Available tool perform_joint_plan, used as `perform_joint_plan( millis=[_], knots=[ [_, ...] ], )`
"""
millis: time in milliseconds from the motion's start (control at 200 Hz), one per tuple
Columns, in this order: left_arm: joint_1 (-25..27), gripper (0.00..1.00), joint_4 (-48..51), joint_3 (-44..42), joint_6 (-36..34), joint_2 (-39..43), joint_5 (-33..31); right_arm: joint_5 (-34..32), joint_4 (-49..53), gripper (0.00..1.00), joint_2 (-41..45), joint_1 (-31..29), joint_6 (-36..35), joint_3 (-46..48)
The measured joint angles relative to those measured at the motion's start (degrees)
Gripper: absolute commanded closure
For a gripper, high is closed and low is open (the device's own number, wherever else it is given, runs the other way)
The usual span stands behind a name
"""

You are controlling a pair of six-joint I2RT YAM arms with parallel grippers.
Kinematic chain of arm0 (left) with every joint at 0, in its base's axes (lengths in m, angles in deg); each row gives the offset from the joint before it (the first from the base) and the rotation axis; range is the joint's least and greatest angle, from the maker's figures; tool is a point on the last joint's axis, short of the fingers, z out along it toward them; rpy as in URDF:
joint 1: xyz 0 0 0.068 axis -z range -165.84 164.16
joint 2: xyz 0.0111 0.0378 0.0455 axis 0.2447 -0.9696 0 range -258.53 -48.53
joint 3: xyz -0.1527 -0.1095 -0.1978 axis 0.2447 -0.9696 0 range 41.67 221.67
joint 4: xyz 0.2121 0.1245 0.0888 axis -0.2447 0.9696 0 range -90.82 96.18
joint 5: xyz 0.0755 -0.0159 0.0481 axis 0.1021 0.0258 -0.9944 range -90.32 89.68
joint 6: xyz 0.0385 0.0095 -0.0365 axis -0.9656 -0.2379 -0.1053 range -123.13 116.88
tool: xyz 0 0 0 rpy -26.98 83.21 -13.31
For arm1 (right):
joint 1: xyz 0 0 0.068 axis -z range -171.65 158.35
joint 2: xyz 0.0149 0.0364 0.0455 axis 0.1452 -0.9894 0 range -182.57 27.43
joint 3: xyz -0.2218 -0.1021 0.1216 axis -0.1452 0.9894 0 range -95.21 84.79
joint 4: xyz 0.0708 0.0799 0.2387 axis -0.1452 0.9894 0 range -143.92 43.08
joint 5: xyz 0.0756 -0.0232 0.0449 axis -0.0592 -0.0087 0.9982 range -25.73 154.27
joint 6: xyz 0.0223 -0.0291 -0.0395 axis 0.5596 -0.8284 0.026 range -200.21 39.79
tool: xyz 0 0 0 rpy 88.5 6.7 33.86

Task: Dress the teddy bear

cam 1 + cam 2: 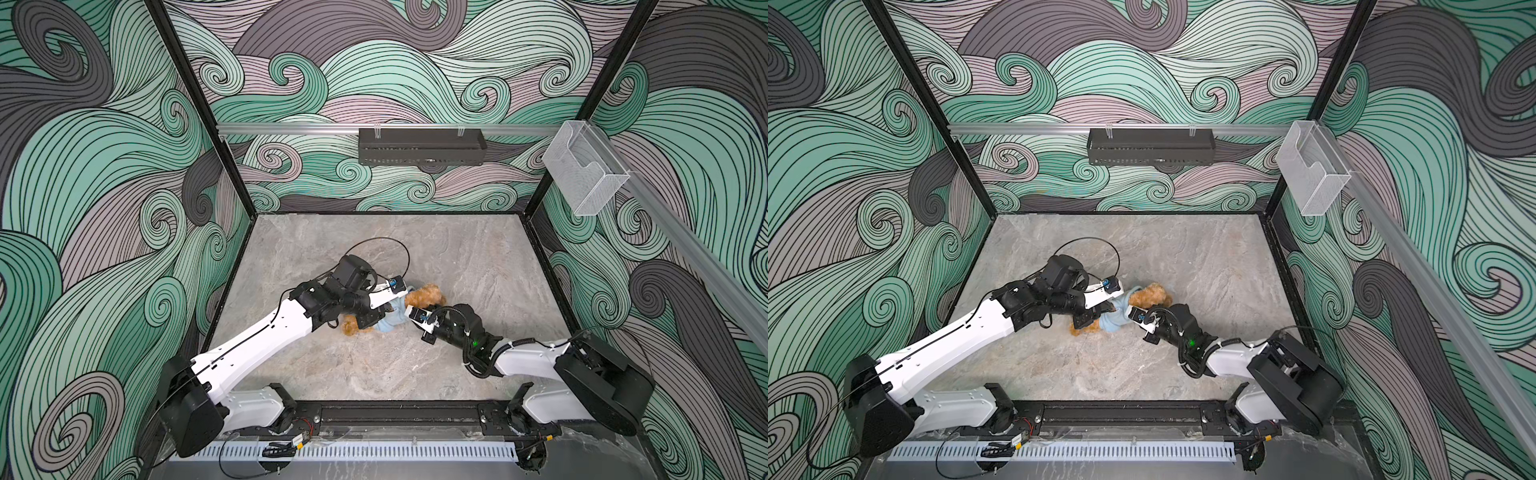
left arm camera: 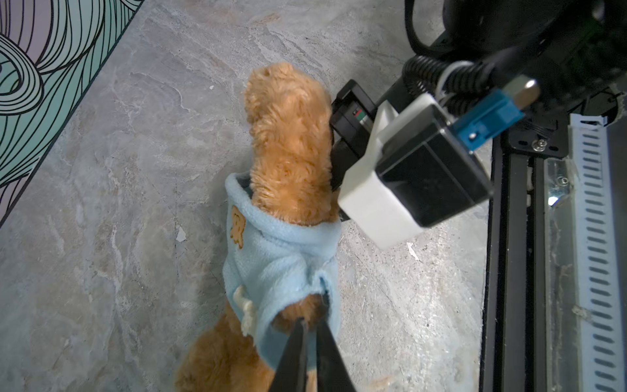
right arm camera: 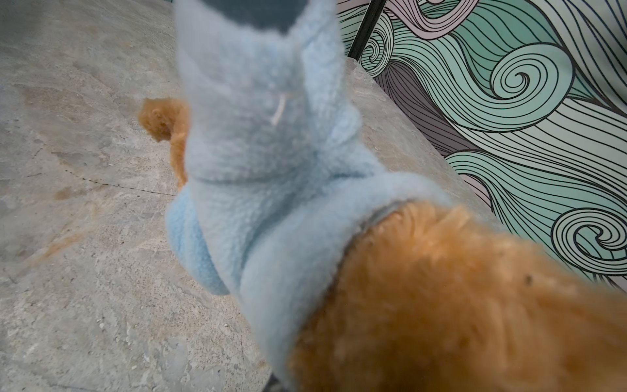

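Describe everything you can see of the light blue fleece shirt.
The light blue fleece shirt is fuzzy, with a brown bear patch. It covers the body of the golden-brown plush teddy bear, head out the collar, legs past the hem, lying on the grey stone-look table. The left hand pinches a sleeve opening.

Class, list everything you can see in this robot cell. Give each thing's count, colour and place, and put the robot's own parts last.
bear: one, golden-brown, lying mid-table between the grippers
shirt: one, light blue with a brown patch, round the bear's body
table: one, grey stone-look, floor of the cell
tray: one, black, hung on the back rail
box: one, whitish mesh, on the right rail
walls: three, green, grey and lilac swirls, round the table
arms: two, white and black, reaching in from the near edge
left gripper: one, black, jaws nearly closed at a shirt opening
right gripper: one, black, beside the bear's head, jaws hidden
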Motion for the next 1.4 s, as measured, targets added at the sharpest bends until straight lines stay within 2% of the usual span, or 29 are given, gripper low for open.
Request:
perform_joint_plan(
  millis=[365, 790, 1035, 1396],
  knots=[
    [0.6, 0.90, 0.9, 0.8, -2.3, -3.1, -3.2, -0.4, 0.2, 0.89, 0.0, 0.0, 0.0, 0.0],
    [1.3, 0.69, -0.7, 1.8, -1.9, -6.3, -4.4, -1.2, 0.7, 0.92, 0.0, 0.0, 0.1, 0.0],
    [1.4, 0.62, -2.9, 1.8, -0.3, -8.0, -5.5, -1.4, 0.9, 0.93, 0.0, 0.0, 0.2, 0.0],
    [1.9, 0.62, -3.7, 3.4, 1.4, -13.9, -3.3, -2.0, 2.3, 0.94, 0.0, 0.0, 1.3, 0.0]
  ],
)
